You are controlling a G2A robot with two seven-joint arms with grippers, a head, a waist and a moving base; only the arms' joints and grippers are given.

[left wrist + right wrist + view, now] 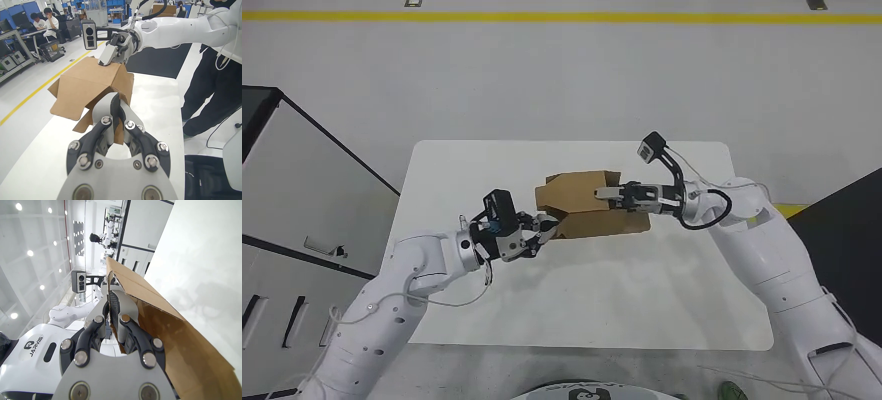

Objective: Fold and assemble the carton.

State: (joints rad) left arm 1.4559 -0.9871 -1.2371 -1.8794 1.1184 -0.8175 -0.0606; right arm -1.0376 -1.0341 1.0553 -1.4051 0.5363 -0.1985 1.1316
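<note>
Brown corrugated cardboard is taking shape as a carton [587, 200], which is sitting just toward 12 o'clock of the middle of the white worktop [642, 300]. The left hand [117, 108] is pinching a loose end flap at the carton's 8 o'clock corner, its fingers drawn narrow on the board. The right hand [111, 300] is gripping a wall edge on the carton's 3 o'clock side, clamped tight on the sheet.

The job is looking about half done. The body is appearing as an opened, slanted sleeve, not a flat blank. But the end flaps [64, 106] are splaying outward, none is tucked or closed, and the walls are leaning, not standing square. Squaring the body and folding the flaps in are what is remaining.

A grey cabinet [302, 170] is standing at 9 o'clock of the worktop, a yellow floor line [562, 16] is running past at 12 o'clock, and a black mat [852, 220] is lying at 3 o'clock. All are well apart from the carton. The likeliest obstruction is the hands themselves, since each is holding board where a flap would need to swing.
</note>
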